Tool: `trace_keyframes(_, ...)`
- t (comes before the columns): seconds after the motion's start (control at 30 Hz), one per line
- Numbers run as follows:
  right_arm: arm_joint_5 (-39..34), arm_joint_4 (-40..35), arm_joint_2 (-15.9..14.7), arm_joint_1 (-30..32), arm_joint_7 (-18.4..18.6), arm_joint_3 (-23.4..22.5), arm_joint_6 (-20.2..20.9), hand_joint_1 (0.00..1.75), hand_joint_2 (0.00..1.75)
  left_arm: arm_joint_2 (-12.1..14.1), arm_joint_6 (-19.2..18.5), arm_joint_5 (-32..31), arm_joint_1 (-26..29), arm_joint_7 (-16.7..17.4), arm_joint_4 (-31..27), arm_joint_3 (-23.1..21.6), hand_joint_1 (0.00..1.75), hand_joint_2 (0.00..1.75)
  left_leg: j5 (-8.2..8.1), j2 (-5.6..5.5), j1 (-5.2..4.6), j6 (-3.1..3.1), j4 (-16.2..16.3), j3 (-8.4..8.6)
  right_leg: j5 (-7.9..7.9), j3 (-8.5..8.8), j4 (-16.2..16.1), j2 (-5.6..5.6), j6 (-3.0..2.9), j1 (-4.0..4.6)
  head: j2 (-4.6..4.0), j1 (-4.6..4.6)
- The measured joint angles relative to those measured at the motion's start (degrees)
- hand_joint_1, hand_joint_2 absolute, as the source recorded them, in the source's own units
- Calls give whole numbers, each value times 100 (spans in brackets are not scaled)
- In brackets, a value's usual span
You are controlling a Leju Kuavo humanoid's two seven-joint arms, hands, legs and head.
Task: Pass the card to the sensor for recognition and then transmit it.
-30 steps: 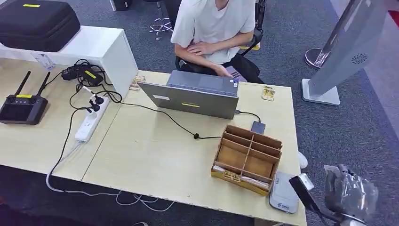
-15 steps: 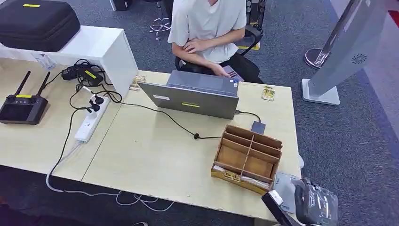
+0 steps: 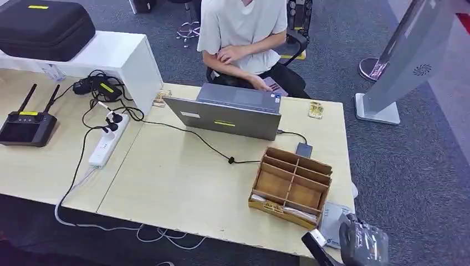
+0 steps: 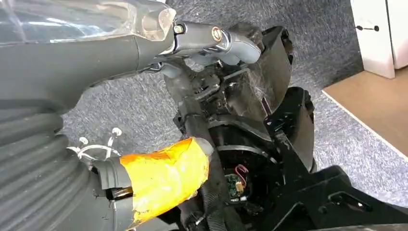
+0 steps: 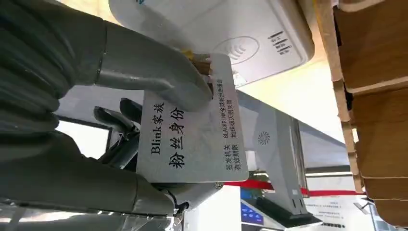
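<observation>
1. Head view: right hand is at the table's near corner, just beside the white sensor.
2. Left wrist view: left hand has its fingers curled in, holding nothing.
3. Right wrist view: right hand pinches the card close to the sensor.

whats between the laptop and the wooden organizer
A bare strip of table crossed by a black cable, with a small dark adapter at the organizer's far corner, to the right of the laptop; seen in the head view.
</observation>
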Motion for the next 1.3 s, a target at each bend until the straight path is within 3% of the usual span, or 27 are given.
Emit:
trace_keyframes(0.33,103,24,0,-138,179,22,-111,175,175,0,0,-70,18,133,-2,13,0,175,1,0,-1,0,0,3,1,9,0,0,1,-1,0,0)
trace_keyframes(0.43,164,-261,0,-409,297,44,22,175,175,0,0,20,-124,203,2,-22,0,175,6,-1,-4,1,0,-7,11,5,3,0,-1,-3,0,0)
trace_keyframes(0.53,337,-730,0,-1106,619,223,518,175,175,-35,0,361,-556,168,59,-254,0,175,20,5,-4,-2,0,-5,23,1,5,5,-8,-3,0,0)
trace_keyframes(0.6,505,-1039,39,-1592,808,413,947,175,175,-149,-2,531,-847,173,182,-466,0,175,28,4,-2,-3,1,-1,27,0,6,6,-5,-3,2,0)
trace_keyframes(0.73,630,-1357,207,-2402,1095,847,1420,175,175,-456,-131,599,-1288,288,518,-680,0,175,37,-1,1,-7,1,-4,30,-2,7,3,-6,-3,0,0)
trace_keyframes(1.03,662,-951,468,-3494,1943,2025,1578,175,175,-1150,-658,689,-1998,467,1370,-846,0,175,37,-1,1,-8,1,-8,30,-7,9,3,-7,-3,0,2)
trace_keyframes(1.2,662,-542,529,-3783,2154,2352,1676,175,175,-1305,-750,605,-2117,512,1604,-859,0,175,36,0,0,-8,0,-12,30,-9,9,4,-7,-2,0,-2)
trace_keyframes(1.3,662,110,586,-4009,2571,2698,1665,175,175,-1338,-949,538,-2194,570,1736,-859,0,175,36,1,0,-8,1,-10,30,-11,9,4,-7,-2,0,0)
